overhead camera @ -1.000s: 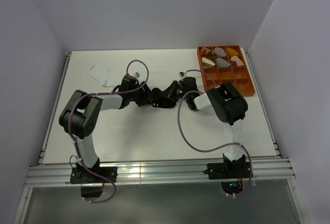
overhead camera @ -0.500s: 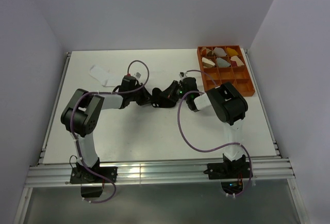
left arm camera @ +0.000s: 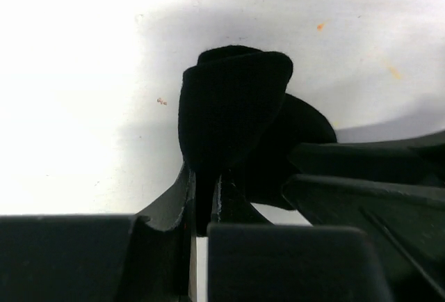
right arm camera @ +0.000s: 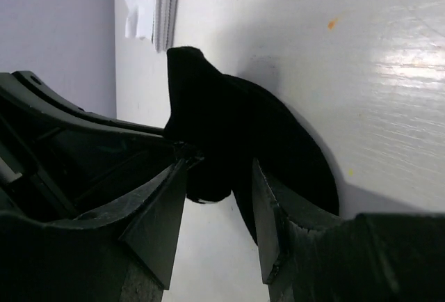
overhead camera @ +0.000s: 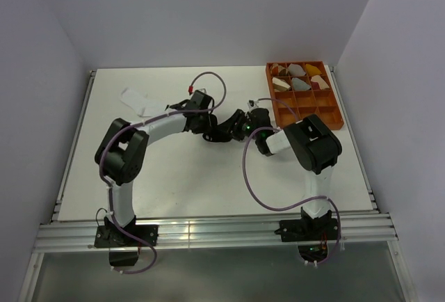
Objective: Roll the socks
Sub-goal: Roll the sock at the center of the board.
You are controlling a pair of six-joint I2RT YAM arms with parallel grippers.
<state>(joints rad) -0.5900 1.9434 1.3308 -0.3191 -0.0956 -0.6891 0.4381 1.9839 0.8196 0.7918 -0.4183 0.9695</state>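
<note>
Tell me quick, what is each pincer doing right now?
Left pincer: closed, pinching the black sock.
Right pincer: open, its fingers apart on either side of that sock.

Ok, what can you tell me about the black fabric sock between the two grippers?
The black fabric sock is soft, matte and partly rolled into a folded bundle, with a looser flap trailing beside it. It rises from the white table, pinched by the shut left gripper. The right gripper straddles it, jaws apart.

No legible text, labels, numbers or signs anywhere.
</note>
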